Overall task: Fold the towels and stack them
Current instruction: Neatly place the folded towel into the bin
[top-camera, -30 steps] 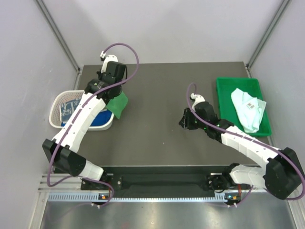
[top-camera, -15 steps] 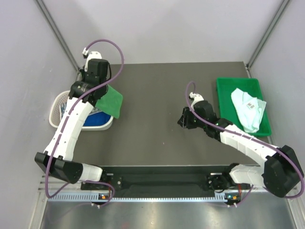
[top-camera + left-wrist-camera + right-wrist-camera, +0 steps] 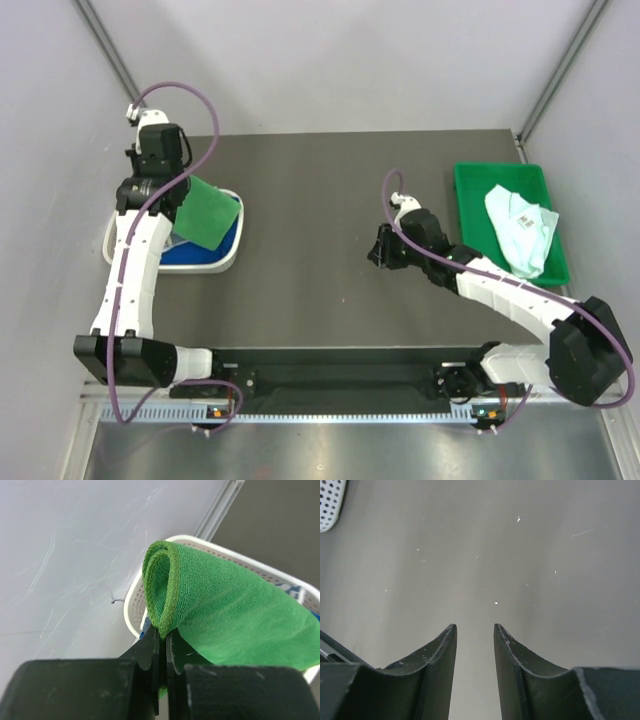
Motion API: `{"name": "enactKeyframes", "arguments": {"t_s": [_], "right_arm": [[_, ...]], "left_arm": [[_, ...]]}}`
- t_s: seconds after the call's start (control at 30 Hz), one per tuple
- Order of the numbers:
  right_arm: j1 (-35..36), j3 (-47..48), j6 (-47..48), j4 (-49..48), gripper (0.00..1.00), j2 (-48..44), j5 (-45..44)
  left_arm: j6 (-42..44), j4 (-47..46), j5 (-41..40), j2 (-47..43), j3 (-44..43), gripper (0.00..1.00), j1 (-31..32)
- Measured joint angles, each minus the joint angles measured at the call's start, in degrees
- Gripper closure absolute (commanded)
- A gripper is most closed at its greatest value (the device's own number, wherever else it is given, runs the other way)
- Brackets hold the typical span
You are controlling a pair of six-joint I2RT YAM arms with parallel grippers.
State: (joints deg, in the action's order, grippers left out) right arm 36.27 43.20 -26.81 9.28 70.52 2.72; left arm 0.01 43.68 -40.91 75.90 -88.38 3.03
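Note:
My left gripper is shut on a folded edge of the bright green towel and holds it up over the white mesh basket at the table's left; the towel hangs above the basket. A royal blue towel lies in the basket under it. A pale mint towel lies crumpled in the green tray at the right. My right gripper is open and empty, low over the bare dark table near the middle.
The basket's rim stands close to the grey left wall. A corner of the basket shows at the top left of the right wrist view. Grey walls enclose the table on three sides.
My left arm has swung left, carrying the green towel from beside the basket to above it. My right gripper has edged slightly left.

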Motion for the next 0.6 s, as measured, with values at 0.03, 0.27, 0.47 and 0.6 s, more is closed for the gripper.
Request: {"name": "enactKeyframes", "arguments": {"t_s": [0.03, 0.27, 0.47, 0.6], "right_arm": [[0.0, 0.0, 0.0, 0.0, 0.64, 0.3, 0.0], [0.7, 0.0, 0.0, -0.1, 0.64, 1.8, 0.1], [0.9, 0.0, 0.1, -0.1, 0.64, 2.0, 0.2], [0.9, 0.0, 0.2, -0.1, 0.64, 2.0, 0.0]], "left_arm": [[0.0, -0.3, 0.7, 0.1, 0.7, 0.85, -1.0], [-3.9, -3.3, 1.9, 3.9, 5.6, 0.44, -7.7], [-6.6, -4.2, 2.4, 5.1, 6.8, 0.40, -10.9], [-8.2, -5.4, 5.5, 4.5, 6.8, 0.40, -11.0]]}}
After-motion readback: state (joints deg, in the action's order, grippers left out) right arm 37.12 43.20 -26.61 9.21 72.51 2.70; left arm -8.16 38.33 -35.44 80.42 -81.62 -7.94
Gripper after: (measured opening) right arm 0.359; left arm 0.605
